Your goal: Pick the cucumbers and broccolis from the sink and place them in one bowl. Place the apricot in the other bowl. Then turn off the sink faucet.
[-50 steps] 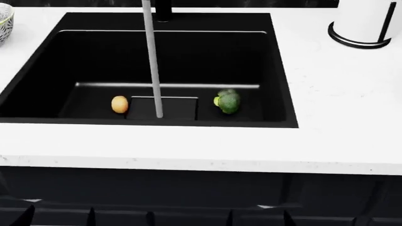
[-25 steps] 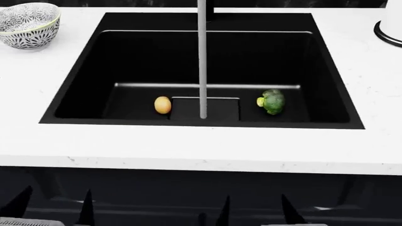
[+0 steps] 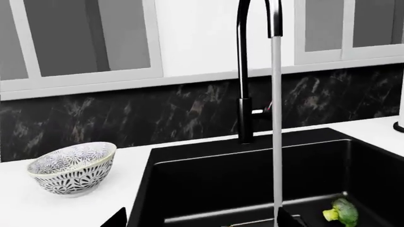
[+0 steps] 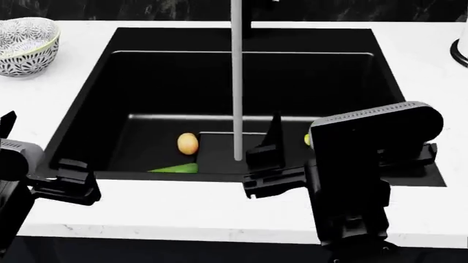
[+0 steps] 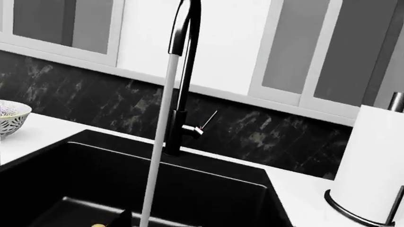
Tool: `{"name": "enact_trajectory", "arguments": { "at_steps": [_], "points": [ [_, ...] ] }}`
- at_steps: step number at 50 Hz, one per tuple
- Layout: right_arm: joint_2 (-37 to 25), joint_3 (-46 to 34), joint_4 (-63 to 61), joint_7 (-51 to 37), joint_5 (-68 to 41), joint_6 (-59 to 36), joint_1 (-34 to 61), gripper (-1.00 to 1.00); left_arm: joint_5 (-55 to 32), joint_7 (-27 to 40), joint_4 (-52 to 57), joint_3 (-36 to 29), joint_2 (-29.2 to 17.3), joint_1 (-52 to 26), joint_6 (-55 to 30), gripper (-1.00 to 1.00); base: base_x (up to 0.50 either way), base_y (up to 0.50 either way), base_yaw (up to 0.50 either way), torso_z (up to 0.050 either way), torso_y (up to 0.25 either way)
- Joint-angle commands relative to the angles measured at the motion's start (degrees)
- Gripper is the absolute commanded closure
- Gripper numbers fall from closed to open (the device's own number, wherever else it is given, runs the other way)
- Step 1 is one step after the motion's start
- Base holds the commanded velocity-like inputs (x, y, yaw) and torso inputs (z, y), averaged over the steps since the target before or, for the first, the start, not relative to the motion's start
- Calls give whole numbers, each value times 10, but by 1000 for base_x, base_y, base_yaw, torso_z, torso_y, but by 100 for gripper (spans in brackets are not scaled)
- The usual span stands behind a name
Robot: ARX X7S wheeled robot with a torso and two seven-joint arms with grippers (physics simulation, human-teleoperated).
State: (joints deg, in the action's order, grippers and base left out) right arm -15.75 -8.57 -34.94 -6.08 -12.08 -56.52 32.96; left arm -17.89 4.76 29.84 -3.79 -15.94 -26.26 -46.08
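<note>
The black sink (image 4: 87, 104) has water running from the faucet (image 4: 236, 82). An orange apricot (image 4: 188, 143) lies on the sink floor left of the stream. A green cucumber (image 4: 175, 168) lies by the near wall. The broccoli (image 4: 307, 139) is mostly hidden behind my right arm; it shows in the left wrist view (image 3: 341, 213). A patterned bowl (image 4: 26, 46) stands on the counter at the far left. My left gripper (image 4: 36, 159) is open and empty over the near left counter. My right gripper (image 4: 343, 148) is open and empty over the sink's near right edge.
The tall black faucet (image 3: 245, 94) with its side lever (image 5: 205, 124) stands behind the sink. A paper towel roll (image 5: 372, 165) stands on the counter at the far right. The white counter (image 4: 183, 208) surrounds the sink. A dark backsplash and cabinets are behind.
Both arms have risen into the head view, which had only their tips before. The view has shifted, so the cucumber at the near sink wall now shows and the broccoli is partly covered.
</note>
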Motion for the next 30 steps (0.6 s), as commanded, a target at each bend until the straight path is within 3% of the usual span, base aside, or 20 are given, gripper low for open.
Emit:
{"name": "enact_trajectory", "arguments": {
  "at_steps": [1, 30],
  "points": [
    [-10, 24, -37, 15, 6, -90, 79, -100, -8, -16, 16, 5, 0, -54, -59, -100, 500, 0, 0, 50, 123],
    [-43, 26, -82, 11, 3, -155, 117, -100, -17, -3, 31, -2, -2, -68, -81, -100, 493, -8, 0, 50, 122]
  ]
}}
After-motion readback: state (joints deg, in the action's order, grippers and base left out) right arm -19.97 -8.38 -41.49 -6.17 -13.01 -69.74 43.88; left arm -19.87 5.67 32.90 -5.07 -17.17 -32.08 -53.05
